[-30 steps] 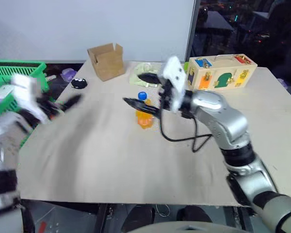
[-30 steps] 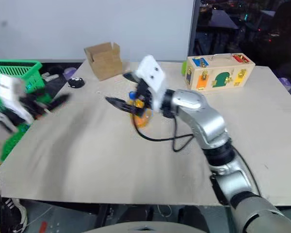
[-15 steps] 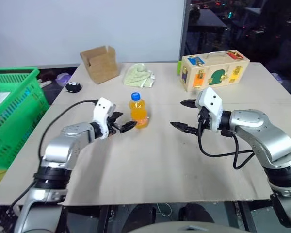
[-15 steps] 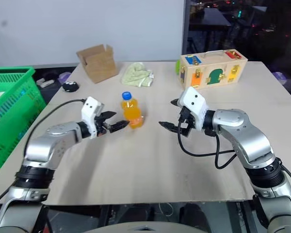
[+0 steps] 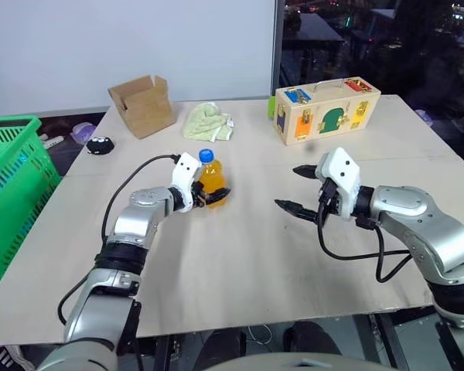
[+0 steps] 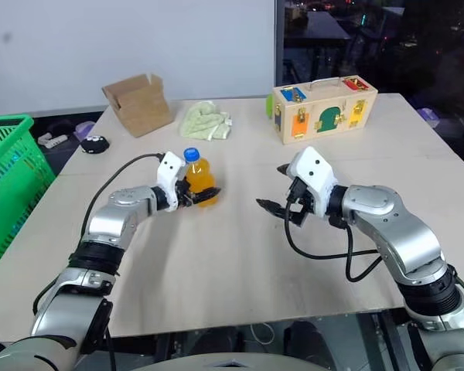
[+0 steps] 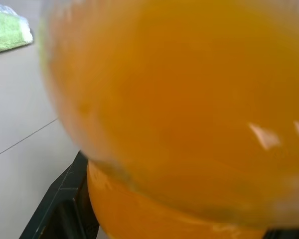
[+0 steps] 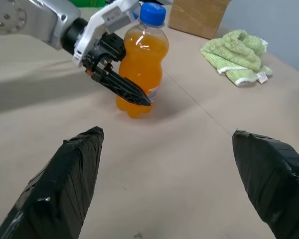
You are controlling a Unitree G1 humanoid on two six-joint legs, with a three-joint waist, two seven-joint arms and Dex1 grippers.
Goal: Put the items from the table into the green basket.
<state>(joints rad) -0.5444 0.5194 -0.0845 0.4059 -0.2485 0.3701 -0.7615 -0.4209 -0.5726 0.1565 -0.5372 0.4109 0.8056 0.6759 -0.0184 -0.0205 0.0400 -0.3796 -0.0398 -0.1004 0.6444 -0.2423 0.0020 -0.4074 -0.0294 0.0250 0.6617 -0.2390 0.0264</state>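
**Bottle between left fingers**

Bottle (image 5: 210, 179) stands upright mid-table (image 5: 240, 255), lower body set between the left gripper (image 5: 213, 196) fingers, which flank it; firm contact cannot be told. Right gripper (image 5: 299, 188) hangs spread wide, well apart. Basket (image 5: 8, 193) stands at the table's left.

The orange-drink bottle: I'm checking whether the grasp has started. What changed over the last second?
The left hand swung in from beside the green basket and now brackets the orange-drink bottle, fingers closing. The right hand drew back from the bottle, staying open. The bottle is still upright on the table.
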